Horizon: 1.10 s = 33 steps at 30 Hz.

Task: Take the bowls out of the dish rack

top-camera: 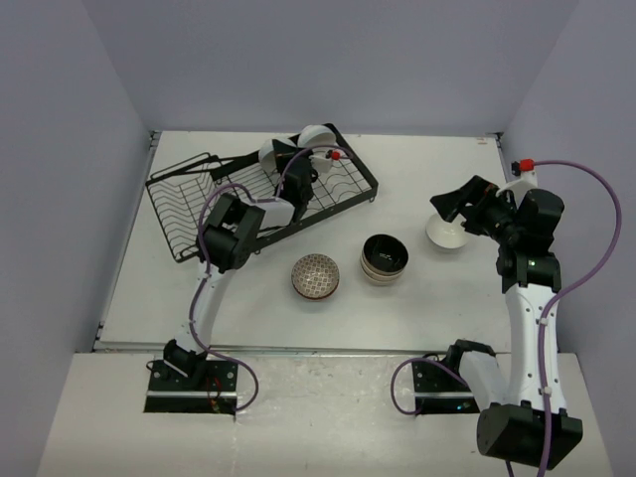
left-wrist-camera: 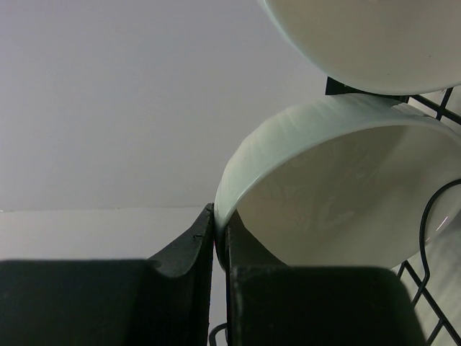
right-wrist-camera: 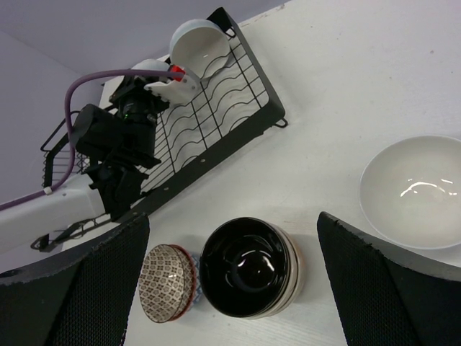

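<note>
On the white table [top-camera: 417, 318], the black wire dish rack [top-camera: 189, 204] lay at an angle in the far left part. At its far end the left gripper [left-wrist-camera: 216, 241] was closed down to a sliver, pinching the rim of a white bowl [left-wrist-camera: 338, 194] that stood on edge in the rack. A second white bowl [left-wrist-camera: 374, 36] stood just beyond it. The right gripper [top-camera: 449, 204] hung spread wide, holding nothing, close by a third white bowl [top-camera: 446, 234] on the table. To that bowl's left sat a dark-lined bowl [top-camera: 384, 258] and a patterned bowl [top-camera: 315, 276], side by side.
</note>
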### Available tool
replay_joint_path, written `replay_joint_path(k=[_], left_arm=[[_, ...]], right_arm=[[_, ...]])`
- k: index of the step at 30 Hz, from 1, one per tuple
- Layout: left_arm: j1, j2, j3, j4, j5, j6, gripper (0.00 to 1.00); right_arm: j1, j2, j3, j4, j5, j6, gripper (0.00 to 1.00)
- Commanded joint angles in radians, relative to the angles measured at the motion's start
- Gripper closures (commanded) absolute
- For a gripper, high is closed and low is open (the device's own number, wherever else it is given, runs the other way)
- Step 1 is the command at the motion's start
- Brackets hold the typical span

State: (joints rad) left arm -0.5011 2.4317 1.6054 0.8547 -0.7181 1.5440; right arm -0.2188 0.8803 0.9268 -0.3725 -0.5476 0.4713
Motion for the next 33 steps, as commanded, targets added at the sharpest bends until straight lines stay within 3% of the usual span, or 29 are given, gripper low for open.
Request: replay_joint_path(k=[1, 4, 6, 13, 16, 22, 33], left_arm=[[0.026, -0.164, 0.028, 0.075, -0.029, -0.001, 1.0], [0.029, -0.163, 0.115, -0.11, -0.093, -0.222, 1.0], [0.032, -0.157, 0.154, -0.193, -0.138, -0.281, 1.0], [0.039, -0.086, 0.281, -0.315, -0.299, -0.522, 1.0], [0.045, -0.056, 0.327, -0.298, -0.389, -0.559, 1.0], [0.053, -0.042, 0.367, -0.092, -0.518, -0.524, 1.0], [0.05, -0.066, 0.436, -0.249, -0.474, -0.699, 1.0]], right_arm=[[0.002, -0.014, -0.008, 0.049, -0.041, 0.003, 0.01], [0.001, -0.014, -0.009, 0.05, -0.04, 0.003, 0.01], [0.001, -0.015, -0.009, 0.05, -0.041, 0.003, 0.01], [0.001, -0.017, -0.009, 0.052, -0.041, 0.004, 0.01], [0.001, -0.017, -0.011, 0.053, -0.041, 0.004, 0.01], [0.001, -0.018, -0.013, 0.055, -0.04, 0.006, 0.01], [0.002, -0.018, -0.016, 0.055, -0.037, 0.006, 0.01]])
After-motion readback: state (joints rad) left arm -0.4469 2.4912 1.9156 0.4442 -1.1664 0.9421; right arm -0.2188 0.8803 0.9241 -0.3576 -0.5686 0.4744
